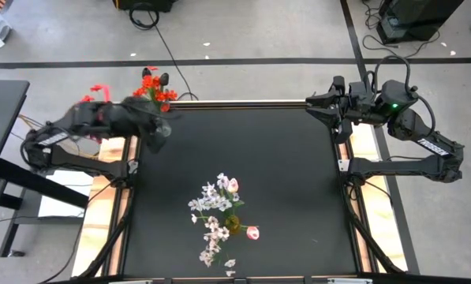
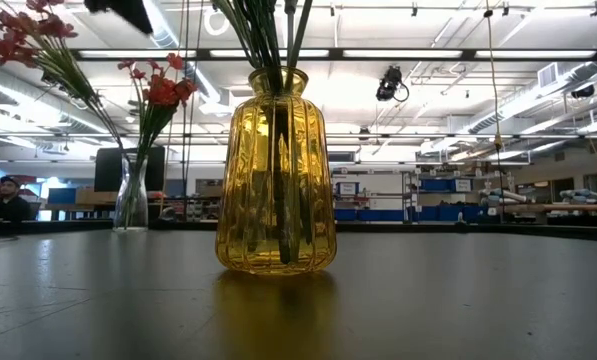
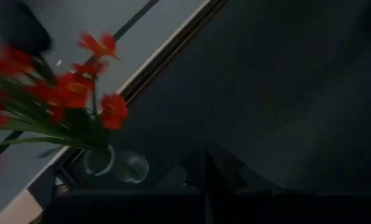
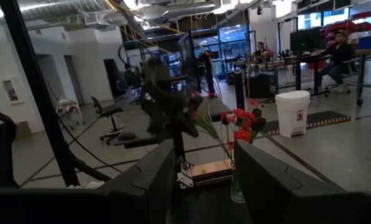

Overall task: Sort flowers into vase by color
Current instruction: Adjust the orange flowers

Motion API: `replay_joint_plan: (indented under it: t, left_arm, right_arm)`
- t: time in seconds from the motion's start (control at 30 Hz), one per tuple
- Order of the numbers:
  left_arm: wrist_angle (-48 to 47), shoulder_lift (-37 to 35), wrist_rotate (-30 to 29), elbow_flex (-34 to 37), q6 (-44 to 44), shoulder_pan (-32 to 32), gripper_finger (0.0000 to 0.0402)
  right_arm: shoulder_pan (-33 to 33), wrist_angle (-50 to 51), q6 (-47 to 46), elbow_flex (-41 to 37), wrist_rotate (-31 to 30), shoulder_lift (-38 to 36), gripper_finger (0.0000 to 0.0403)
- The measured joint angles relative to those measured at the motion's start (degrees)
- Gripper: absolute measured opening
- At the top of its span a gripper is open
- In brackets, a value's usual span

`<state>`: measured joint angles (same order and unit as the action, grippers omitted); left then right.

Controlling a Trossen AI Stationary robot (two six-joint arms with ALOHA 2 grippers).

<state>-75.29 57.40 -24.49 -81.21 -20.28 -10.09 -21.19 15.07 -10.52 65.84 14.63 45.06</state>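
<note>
You're working in a big open robotics lab, a workshop hall really. Look past the black table [image 2: 458, 300]: exposed ceiling ducts [image 4: 173, 9], long strip lights [image 2: 458, 53], blue storage bins [image 2: 378, 212] along the far wall, and people seated at desks with monitors [image 4: 304, 38]. Cables [image 1: 160, 35] trail over the taped concrete floor.

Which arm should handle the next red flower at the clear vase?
Left, probably. Its gripper hangs beside the clear vase holding red flowers at the far left corner, while the right gripper waits across the table.
</note>
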Motion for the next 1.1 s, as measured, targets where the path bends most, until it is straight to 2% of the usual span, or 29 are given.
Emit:
replay_joint_plan:
  t: [0.2,0.33,0.47,0.57,0.63,0.73,0.83,1.0,1.1]
  left_arm:
    - [-14.98,3.19,0.28,-18.14,-2.0,0.02,0.0004]
    - [-15.3,2.26,4.32,-24.99,-0.65,0.02,0.0004]
    - [-15.17,0.37,2.27,-28.59,0.39,0.0,0.0004]
    - [-14.62,-1.72,1.5,-29.0,3.79,0.0,0.0004]
    - [-14.83,-3.5,3.22,-27.89,8.34,0.0,0.0004]
    - [-14.83,-6.71,5.7,-24.75,15.02,0.02,0.0004]
    - [-14.87,-9.93,5.82,-20.96,20.56,0.0,0.0004]
    - [-14.67,-14.73,5.28,-17.96,21.83,0.01,0.0004]
    - [-14.71,-18.55,1.54,-17.37,20.89,-0.02,0.0004]
  right_arm:
    - [0.01,0.01,0.0,0.0,0.0,0.0,0.0176]
    - [0.02,0.03,0.0,0.0,0.02,-0.02,0.0176]
    - [0.0,0.03,0.0,0.0,0.0,-0.01,0.0176]
    - [0.02,0.03,0.0,0.0,0.02,0.0,0.0176]
    - [0.02,0.02,0.0,0.0,0.01,0.0,0.0176]
    - [0.02,0.01,0.0,-0.02,0.0,0.0,0.0176]
    - [0.01,0.0,0.0,0.0,0.01,0.0,0.0176]
    - [0.0,0.03,0.0,-0.01,0.02,-0.01,0.0176]
    - [0.02,0.03,0.0,-0.01,0.02,-0.02,0.0176]
